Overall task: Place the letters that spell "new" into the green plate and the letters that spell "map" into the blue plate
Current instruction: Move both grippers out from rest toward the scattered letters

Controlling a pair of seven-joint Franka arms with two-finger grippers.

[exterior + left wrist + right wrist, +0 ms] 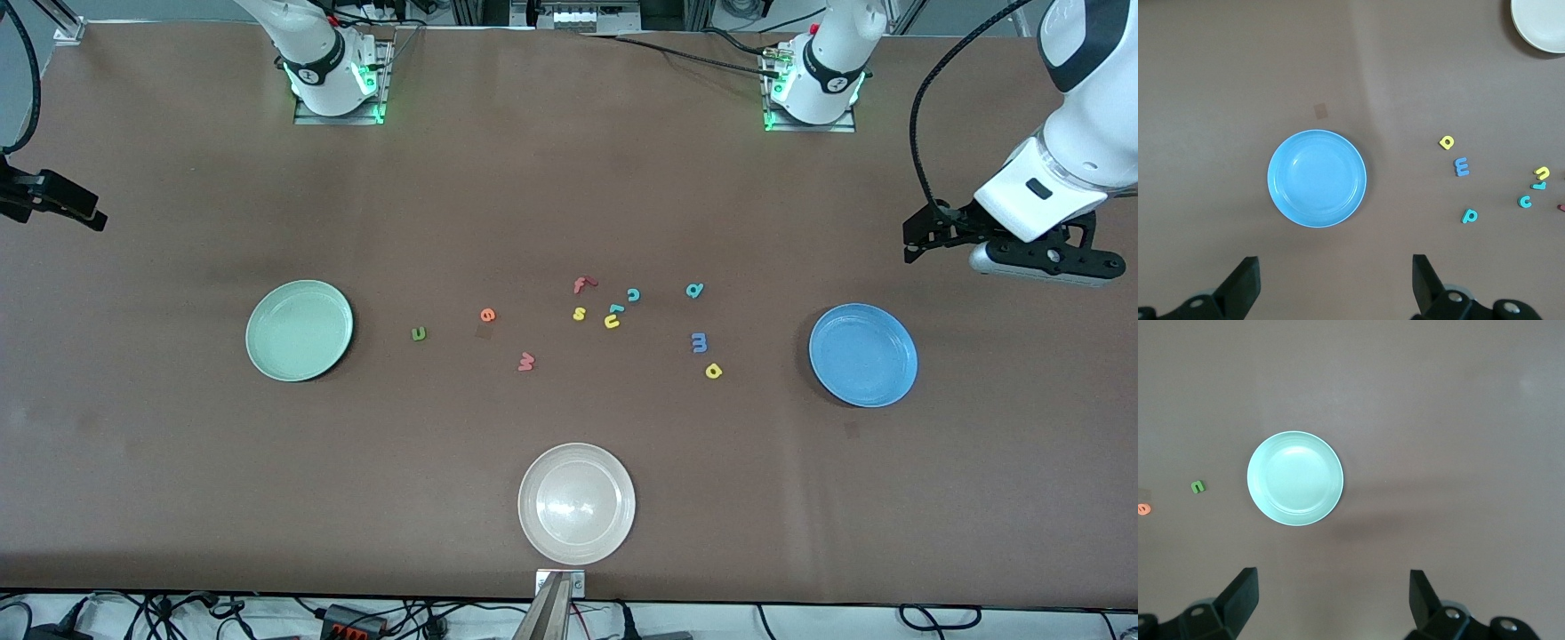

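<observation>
Front view: loose letters (pixel 611 316) between green plate (pixel 300 331) and blue plate (pixel 862 355).

Both arms have glossy white shells with black joint bands, green lights at their bases (pixel 338 84), black cables, and black two-finger grippers.

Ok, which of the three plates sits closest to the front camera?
The whitish-beige plate; the green plate and blue plate lie farther back, toward opposite ends.
</observation>
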